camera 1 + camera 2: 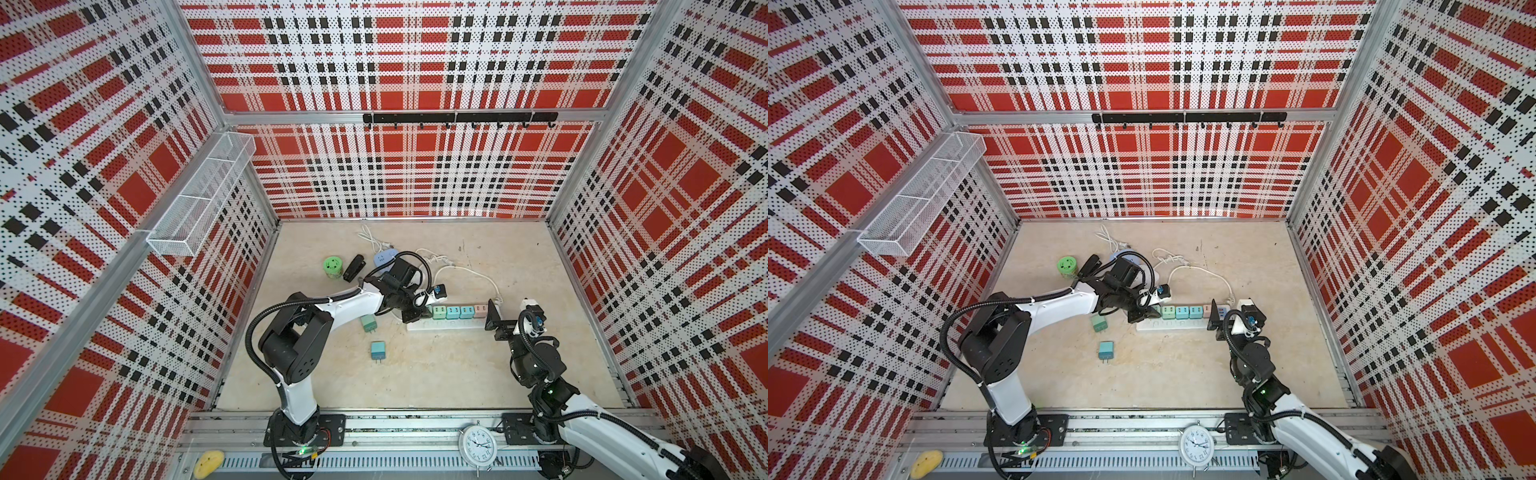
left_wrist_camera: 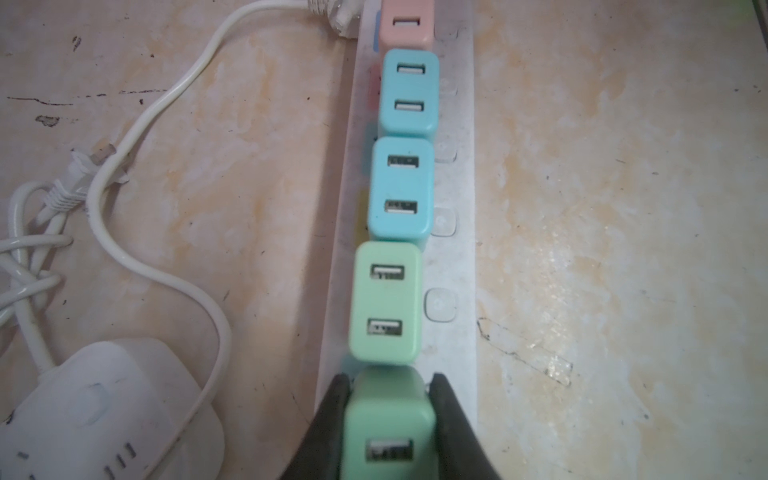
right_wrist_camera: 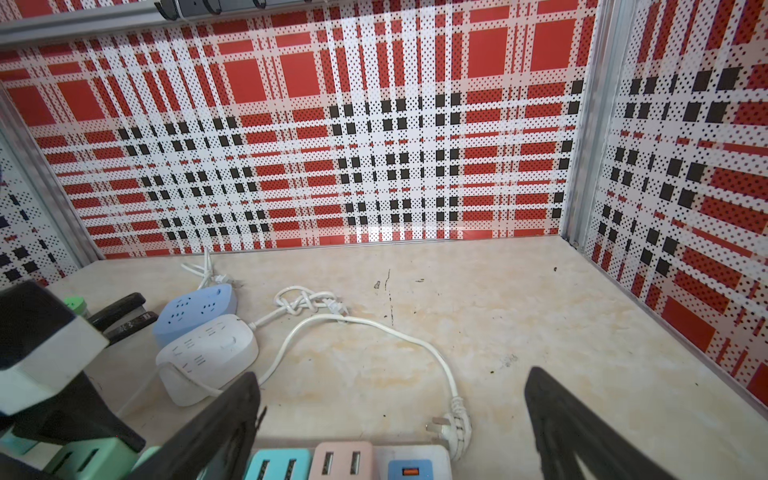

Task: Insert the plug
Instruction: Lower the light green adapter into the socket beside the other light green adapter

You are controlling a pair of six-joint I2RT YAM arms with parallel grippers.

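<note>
At the free end of the strip (image 2: 461,257), the left pincer (image 2: 390,388) is clamped on a green plug (image 2: 388,432), held upright over the strip and just beside the row of four seated plugs (image 2: 386,303). Whether its prongs have entered the slots is hidden. The right pincer (image 3: 392,378) stands wide apart and empty at the strip's other end, near the cord. Insertion looks to be the step in hand. Next, it likely needs the prongs lined up with the socket and a straight press down, with the strip kept from sliding on the bench (image 2: 623,208).
</note>
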